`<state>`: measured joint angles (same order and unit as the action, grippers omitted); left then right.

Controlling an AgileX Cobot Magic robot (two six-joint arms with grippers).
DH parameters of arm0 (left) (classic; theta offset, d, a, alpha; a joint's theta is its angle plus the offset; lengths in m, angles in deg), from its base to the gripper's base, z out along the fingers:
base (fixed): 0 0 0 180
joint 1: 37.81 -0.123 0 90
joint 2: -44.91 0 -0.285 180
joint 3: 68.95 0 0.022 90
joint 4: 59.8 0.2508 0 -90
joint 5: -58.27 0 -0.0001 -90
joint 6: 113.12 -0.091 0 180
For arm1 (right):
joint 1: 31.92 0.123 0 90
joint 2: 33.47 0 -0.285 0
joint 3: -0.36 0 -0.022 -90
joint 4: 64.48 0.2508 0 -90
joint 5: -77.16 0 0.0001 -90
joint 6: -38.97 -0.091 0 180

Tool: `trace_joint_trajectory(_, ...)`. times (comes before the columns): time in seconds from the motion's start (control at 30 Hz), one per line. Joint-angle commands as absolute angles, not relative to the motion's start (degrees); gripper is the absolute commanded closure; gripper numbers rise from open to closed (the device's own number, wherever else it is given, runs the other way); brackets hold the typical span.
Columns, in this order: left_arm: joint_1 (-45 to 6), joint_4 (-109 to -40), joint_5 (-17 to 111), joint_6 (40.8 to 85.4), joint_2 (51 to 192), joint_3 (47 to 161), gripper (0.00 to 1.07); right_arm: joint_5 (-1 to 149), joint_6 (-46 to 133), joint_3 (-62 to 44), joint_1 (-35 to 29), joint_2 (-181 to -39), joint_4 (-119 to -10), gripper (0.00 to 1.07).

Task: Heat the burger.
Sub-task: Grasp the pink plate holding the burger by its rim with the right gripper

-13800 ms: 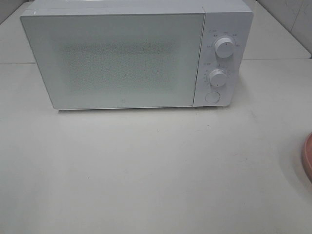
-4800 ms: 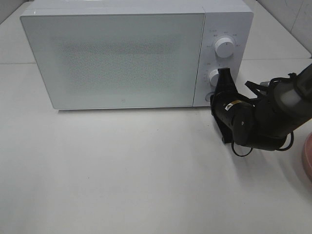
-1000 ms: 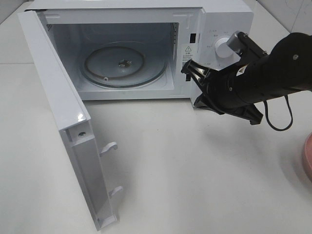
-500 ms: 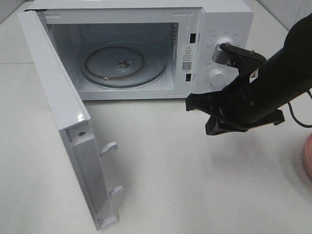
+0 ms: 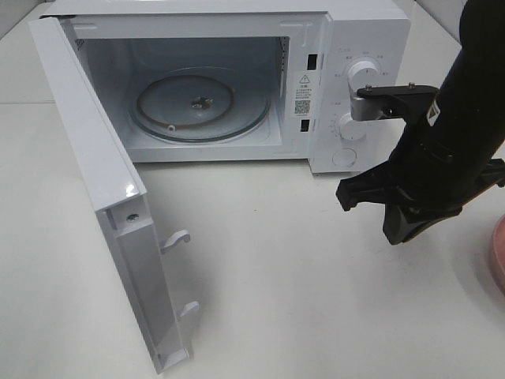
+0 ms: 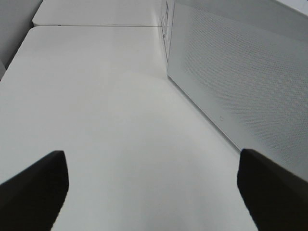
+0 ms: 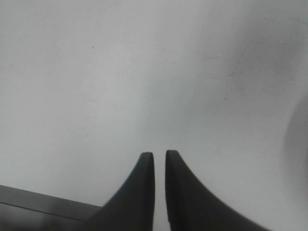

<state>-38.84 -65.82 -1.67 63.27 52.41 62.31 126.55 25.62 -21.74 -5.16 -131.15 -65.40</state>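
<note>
From high up: shows the right gripper (image 5: 371, 215), black and matt, hanging over the smooth white table (image 5: 276, 300) with nothing in it. Puts a boxy white microwave (image 5: 359, 31) just beyond it and to its left, with the door (image 5: 95, 181) swung wide open, well off to the gripper's left. Reveals inside a round clear glass turntable (image 5: 197, 103) with a small hub at its centre. Sets two round white knobs (image 5: 364, 73) and a round button (image 5: 343, 158) on the panel, the part of the microwave nearest the gripper. Catches only a curved pink plate rim (image 5: 499, 260) off to the gripper's right, cut by the picture's edge. Gives no sight of the burger, here or in either wrist view, so cannot place it.

From the left wrist: shows the left gripper (image 6: 154, 192), unseen from above, with its dark fingers (image 6: 33, 187) spread wide apart and nothing between them. Looks along bare table ahead. Brings in, ahead and off to one side, the door's flat outer face with its fine dotted mesh, the side turned away from the high camera.

From the right wrist: shows two black tapered fingers drawn almost together, only a thin slit between, clamped on nothing. Looks down on plain matt tabletop with a few faint specks.
</note>
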Motion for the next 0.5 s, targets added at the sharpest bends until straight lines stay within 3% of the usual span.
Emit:
trace_joint_trajectory(0.03, -38.8, -65.9, -1.2, 63.3, 50.9, 62.2, 0.19, 129.5, 26.5, -20.9, -5.2, -130.7, -66.7, 0.97)
trace_joint_trajectory(0.5, -38.8, -65.9, -1.2, 63.3, 50.9, 62.2, 0.19, 135.2, 27.2, -20.5, -9.9, -126.0, -70.0, 0.88)
